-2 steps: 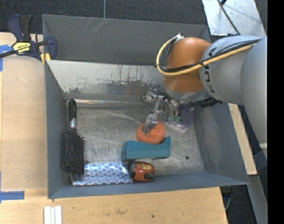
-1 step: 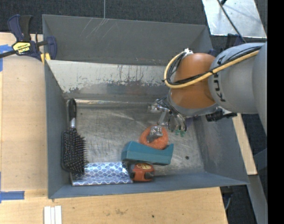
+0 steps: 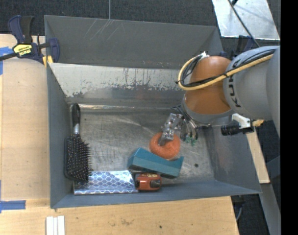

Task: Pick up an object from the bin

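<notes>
Grey metal forms the bin [image 3: 58, 146], which the camera view takes in from above and a little to one side. A few loose things lie on its floor, most of them toward the near wall. The arm [image 3: 252, 87] comes in from the right, with a rounded orange cover [image 3: 210, 84] at its wrist and a yellow cable [image 3: 188, 84] looped around it.

Below the cover, the gripper [image 3: 165, 139] points down and slightly leftward. Its tip sits over the upper edge of a round orange thing [image 3: 171, 151] lying right of the floor's centre. Whether the jaws are apart, together or clamped on it cannot be told, because the tip merges with the orange surface.

A teal block [image 3: 156, 163] lies slanted just in front of the round orange thing and overlaps its lower edge. Tucked against the block's near side is a small orange-and-black thing [image 3: 148, 181], close to the near wall. To its left, a flat blue patterned packet [image 3: 107, 181] lies along that wall. A black hairbrush [image 3: 76, 153] rests on the left side, with its handle toward the far wall and its bristle head just above the packet.
</notes>
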`<action>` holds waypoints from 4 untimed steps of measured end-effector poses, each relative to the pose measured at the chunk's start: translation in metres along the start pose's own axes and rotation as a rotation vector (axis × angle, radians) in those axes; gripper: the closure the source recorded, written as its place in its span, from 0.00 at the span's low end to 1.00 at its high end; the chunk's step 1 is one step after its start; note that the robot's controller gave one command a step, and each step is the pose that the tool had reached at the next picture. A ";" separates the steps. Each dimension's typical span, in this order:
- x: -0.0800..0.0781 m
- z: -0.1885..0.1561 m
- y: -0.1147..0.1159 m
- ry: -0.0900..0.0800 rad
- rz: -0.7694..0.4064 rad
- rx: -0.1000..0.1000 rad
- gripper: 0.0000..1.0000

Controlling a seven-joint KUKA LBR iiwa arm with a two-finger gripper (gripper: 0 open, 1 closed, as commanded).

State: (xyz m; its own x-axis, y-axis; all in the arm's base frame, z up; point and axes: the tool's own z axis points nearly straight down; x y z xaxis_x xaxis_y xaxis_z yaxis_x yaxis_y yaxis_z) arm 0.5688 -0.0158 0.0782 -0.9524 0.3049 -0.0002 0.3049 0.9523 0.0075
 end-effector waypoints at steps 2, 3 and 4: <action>0.002 -0.045 0.002 0.002 -0.009 0.008 1.00; 0.009 -0.095 0.003 -0.007 0.001 0.006 1.00; 0.003 -0.095 0.007 -0.004 -0.007 0.007 1.00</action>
State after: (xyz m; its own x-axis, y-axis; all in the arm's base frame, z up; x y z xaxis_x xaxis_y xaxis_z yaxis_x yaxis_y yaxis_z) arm 0.5683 -0.0087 0.1729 -0.9546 0.2978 -0.0047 0.2978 0.9546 0.0009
